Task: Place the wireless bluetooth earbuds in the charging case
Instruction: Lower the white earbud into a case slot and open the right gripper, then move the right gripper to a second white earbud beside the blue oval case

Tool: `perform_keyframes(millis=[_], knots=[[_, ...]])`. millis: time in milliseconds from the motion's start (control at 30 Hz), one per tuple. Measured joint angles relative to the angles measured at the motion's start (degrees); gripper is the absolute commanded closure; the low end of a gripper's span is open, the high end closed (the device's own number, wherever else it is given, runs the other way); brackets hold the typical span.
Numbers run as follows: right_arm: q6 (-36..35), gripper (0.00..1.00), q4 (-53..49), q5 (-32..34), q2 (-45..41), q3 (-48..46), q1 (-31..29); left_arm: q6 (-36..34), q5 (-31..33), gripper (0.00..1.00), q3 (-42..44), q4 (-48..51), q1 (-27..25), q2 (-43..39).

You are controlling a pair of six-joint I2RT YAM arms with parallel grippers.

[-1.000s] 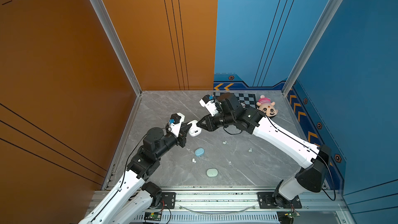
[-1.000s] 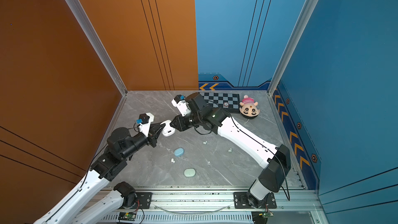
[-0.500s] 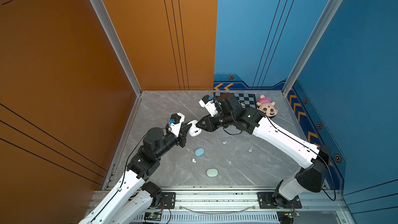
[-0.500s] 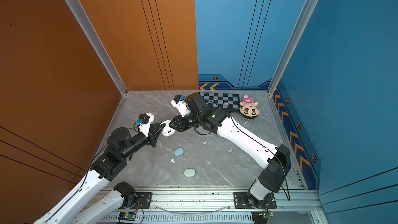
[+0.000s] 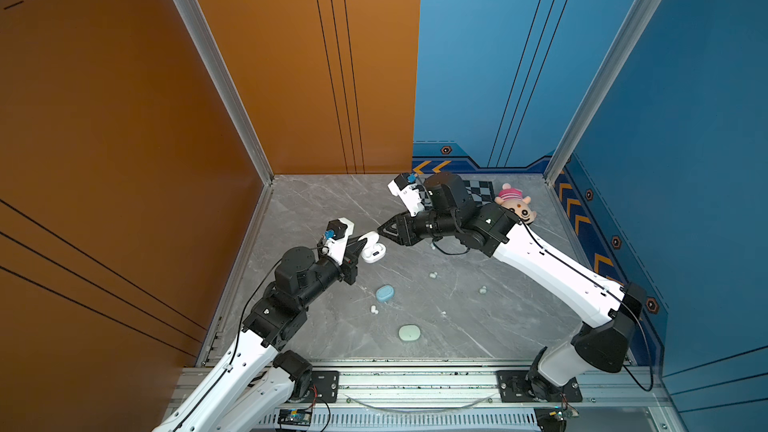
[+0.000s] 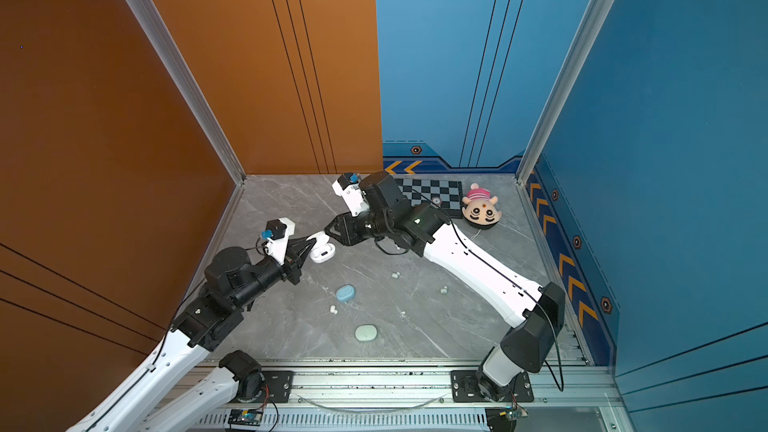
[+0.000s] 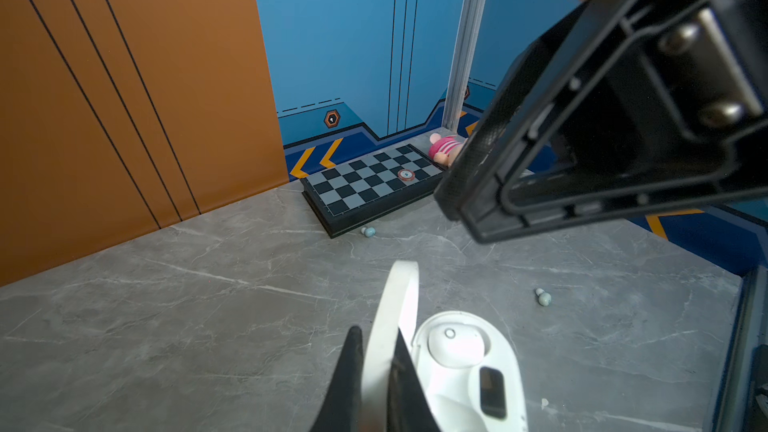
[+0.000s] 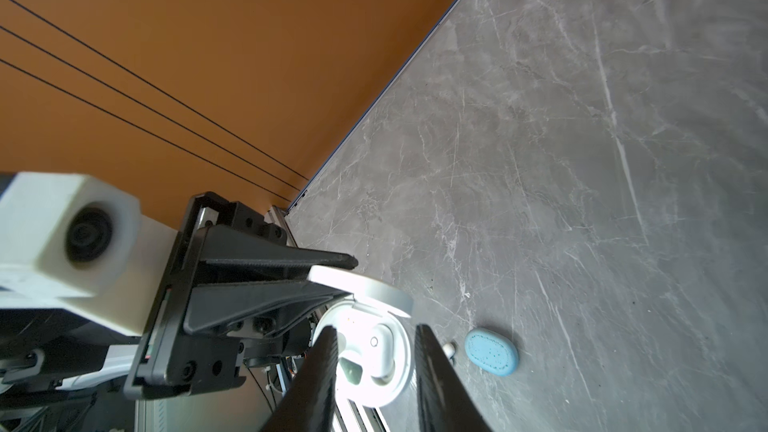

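A white charging case [image 5: 372,252] [image 6: 323,252] hangs open well above the grey floor. My left gripper [image 5: 360,245] [image 7: 376,338] is shut on its upright lid [image 7: 397,309]. One white earbud [image 7: 455,344] sits in the case body [image 8: 370,355]; the slot beside it looks dark. My right gripper [image 5: 381,231] [image 8: 376,328] hovers open just beyond the case, with nothing between its fingers. Loose earbuds lie on the floor: a white one [image 5: 374,309], a pale one [image 5: 433,275] and a mint one [image 5: 482,290].
A blue oval case [image 5: 385,293] [image 8: 491,352] and a mint oval case [image 5: 409,332] lie nearer the front rail. A checkerboard [image 6: 432,195] and a plush toy [image 6: 482,211] sit at the back right. Another pale blue earbud [image 7: 368,231] rests by the board's edge.
My right gripper's jaws have spread wider and its tip has drawn slightly away from the case. The left gripper and the case have stayed still.
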State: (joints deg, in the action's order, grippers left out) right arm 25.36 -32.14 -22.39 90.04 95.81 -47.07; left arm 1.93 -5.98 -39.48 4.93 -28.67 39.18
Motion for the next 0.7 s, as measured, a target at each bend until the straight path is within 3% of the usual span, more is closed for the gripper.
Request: perform_keyframes(millis=[167,333,467,700], knots=[[7.9,0.65,-0.7,5.8,-4.3,-4.1,1.0,1.6,3.6,1.0,-0.6,4.9,2.2,-2.5],[18.7,0.65,-1.5,10.7,-6.0,-15.1,-1.0,2.4,7.0,1.0,-0.6,10.1,4.2,-7.2],[22.3,0.65,-3.3,12.1,-1.1,-18.1,-5.4,2.6,9.4,1.0,-0.7,14.4,4.8,-11.0],[23.1,0.65,-3.5,11.9,12.5,-15.6,-13.2,4.8,12.5,1.0,-0.8,21.7,5.1,-17.8]])
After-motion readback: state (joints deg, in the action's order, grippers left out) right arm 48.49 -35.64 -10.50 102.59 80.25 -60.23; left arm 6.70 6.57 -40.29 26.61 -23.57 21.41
